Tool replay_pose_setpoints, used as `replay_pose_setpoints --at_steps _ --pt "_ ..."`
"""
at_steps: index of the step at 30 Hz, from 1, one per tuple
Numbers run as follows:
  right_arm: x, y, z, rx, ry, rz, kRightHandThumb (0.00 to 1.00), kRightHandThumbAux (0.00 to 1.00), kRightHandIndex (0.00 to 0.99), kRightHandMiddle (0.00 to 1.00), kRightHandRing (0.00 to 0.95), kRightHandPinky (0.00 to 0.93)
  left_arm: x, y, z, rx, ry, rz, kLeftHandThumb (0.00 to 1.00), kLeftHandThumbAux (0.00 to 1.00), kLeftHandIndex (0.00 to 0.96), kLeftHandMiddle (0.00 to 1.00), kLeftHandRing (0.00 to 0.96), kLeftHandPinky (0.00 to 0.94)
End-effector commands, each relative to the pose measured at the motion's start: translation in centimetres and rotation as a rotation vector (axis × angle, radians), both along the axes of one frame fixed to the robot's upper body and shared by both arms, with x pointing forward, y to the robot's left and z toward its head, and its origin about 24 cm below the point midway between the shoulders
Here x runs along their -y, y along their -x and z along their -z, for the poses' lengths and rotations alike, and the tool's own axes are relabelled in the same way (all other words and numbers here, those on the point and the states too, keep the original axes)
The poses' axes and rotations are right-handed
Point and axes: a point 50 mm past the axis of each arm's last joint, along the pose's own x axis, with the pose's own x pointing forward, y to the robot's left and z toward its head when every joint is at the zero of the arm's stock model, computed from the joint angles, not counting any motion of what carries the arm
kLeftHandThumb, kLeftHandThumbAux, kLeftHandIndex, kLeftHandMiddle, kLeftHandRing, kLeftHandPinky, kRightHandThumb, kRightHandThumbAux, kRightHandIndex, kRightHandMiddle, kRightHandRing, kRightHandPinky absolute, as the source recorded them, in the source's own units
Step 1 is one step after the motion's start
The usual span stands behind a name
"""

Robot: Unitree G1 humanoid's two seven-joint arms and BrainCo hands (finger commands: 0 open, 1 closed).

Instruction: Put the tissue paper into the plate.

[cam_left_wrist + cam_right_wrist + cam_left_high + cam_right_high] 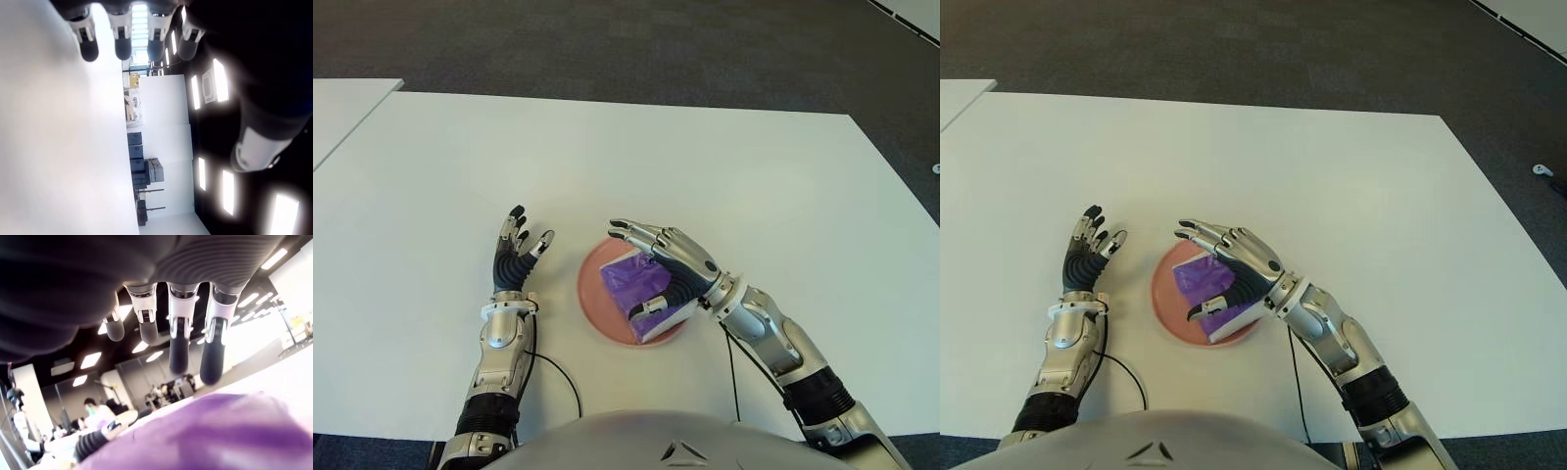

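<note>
A purple tissue pack (634, 281) lies inside the pink plate (588, 294) near the front of the white table (705, 166). My right hand (641, 264) hovers over the pack, open, with its fingers stretched out above it and the thumb low beside its near edge. In the right wrist view the fingers (178, 342) stand straight, off the purple pack (220, 431). My left hand (519, 250) shows to the left of the plate, open with fingers spread and nothing in it.
A black cable (563, 377) curls on the table by my left forearm. A second white table (342, 108) borders the far left. Dark carpet (607, 49) lies beyond the table's far edge.
</note>
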Motion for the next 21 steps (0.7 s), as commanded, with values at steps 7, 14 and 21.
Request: replay_pose_setpoints --at_steps 7,14,21 --pt "2.7 -1.7 -3.3 -0.057 -0.093 0.074 0.077 0.257 0.000 0.000 0.000 0.000 -0.1 0.9 1.7 -0.092 0.017 -0.015 0.000 0.632 0.000 0.000 0.000 0.000" --pt "4.6 -2.1 -5.9 -0.080 -0.205 0.171 0.095 0.259 0.000 0.000 0.000 0.000 0.0 1.0 1.6 -0.088 0.008 -0.017 0.000 0.634 0.000 0.000 0.000 0.000" --pt "7.1 -3.4 -4.3 -0.083 -0.405 0.347 0.114 0.244 0.000 0.000 0.000 0.000 -0.1 1.1 1.5 -0.092 -0.004 -0.016 0.000 0.633 0.000 0.000 0.000 0.000"
